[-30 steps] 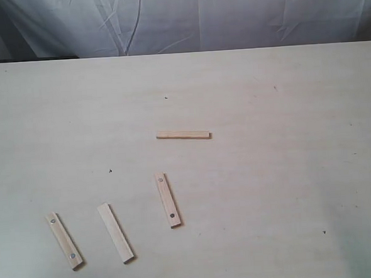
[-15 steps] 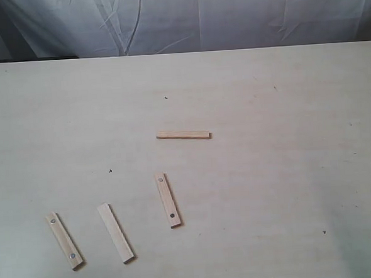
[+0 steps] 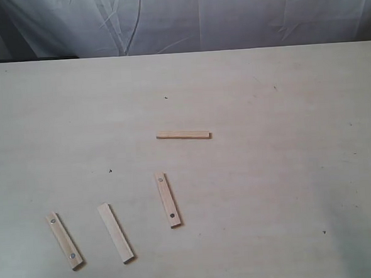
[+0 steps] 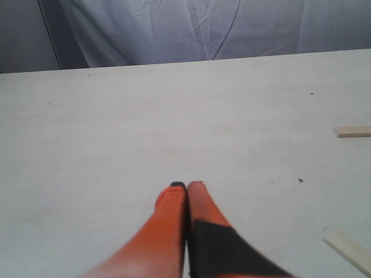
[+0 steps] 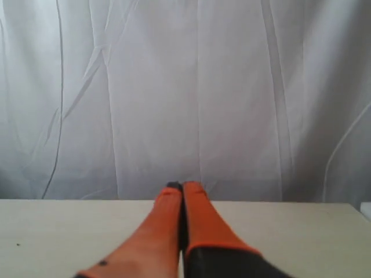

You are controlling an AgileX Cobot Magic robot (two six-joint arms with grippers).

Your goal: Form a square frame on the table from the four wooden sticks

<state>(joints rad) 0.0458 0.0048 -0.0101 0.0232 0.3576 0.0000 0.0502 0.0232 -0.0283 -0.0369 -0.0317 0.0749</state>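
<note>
Four separate wooden sticks lie on the cream table [image 3: 288, 170]. One plain stick [image 3: 184, 136] lies crosswise near the middle. A dotted stick [image 3: 168, 200] lies below it, a plain stick [image 3: 116, 233] and another dotted stick [image 3: 65, 241] lie at the lower left. No square frame exists. Neither gripper shows in the exterior view. My left gripper [image 4: 186, 186] is shut with nothing in it, above bare table; two stick ends [image 4: 352, 132] [image 4: 348, 250] show at that view's edge. My right gripper [image 5: 182, 186] is shut and empty, pointing at the curtain.
A wrinkled white curtain [image 3: 191, 19] hangs behind the table's far edge [image 3: 180, 52]. A few tiny dark specks [image 3: 166, 97] dot the tabletop.
</note>
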